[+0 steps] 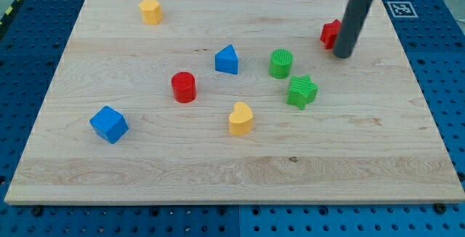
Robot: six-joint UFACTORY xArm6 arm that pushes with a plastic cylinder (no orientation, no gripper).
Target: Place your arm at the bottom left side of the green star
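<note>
The green star (301,91) lies right of the board's middle. My tip (343,54) is up and to the right of it, apart from it, at the lower end of the dark rod. The rod partly hides a red block (330,33) just to its left. A green cylinder (281,63) stands just above and left of the star.
On the wooden board (218,171): a blue triangular block (227,59), a red cylinder (184,86), a yellow heart (240,118) below and left of the star, a blue cube (109,124) at the left, a yellow block (150,10) at the top left.
</note>
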